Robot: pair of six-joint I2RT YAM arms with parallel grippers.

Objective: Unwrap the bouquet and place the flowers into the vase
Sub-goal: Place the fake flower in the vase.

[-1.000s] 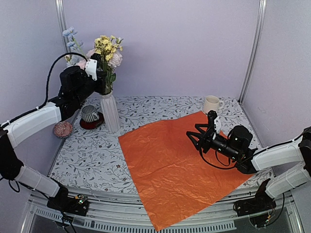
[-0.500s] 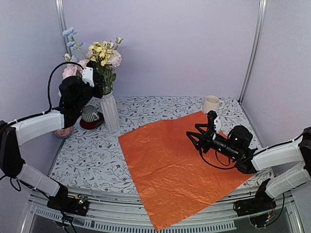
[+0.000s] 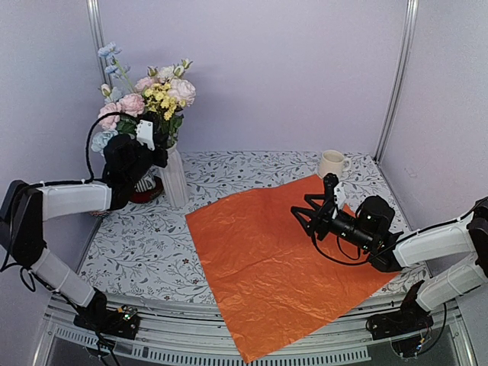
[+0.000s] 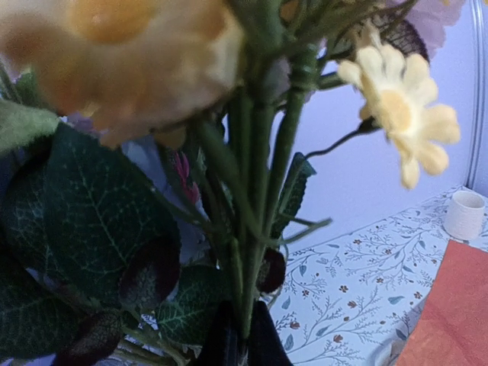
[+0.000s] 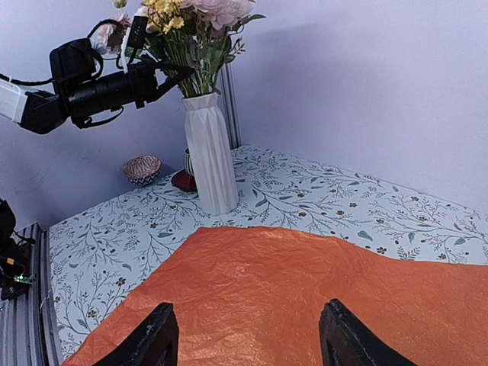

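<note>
From above, at 10 o'clock by the left wall (image 3: 46, 91), flowers (image 3: 156, 95) at the mouth of the vase (image 3: 174, 179), stems clenched in the left gripper (image 3: 160, 152), flat orange paper (image 3: 267, 267) past the near edge of the table (image 3: 137, 252) at 6, right gripper (image 3: 302, 213) spread and empty at 3; left wrist, crowding stems; right wrist, bare paper, vase at 11.

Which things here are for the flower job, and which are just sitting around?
For the job:
- flowers
- vase
- orange paper
- left gripper, shut on the flower stems
- right gripper, open above the paper

Just lying about:
- mug
- striped cup on its saucer
- bowl
</note>
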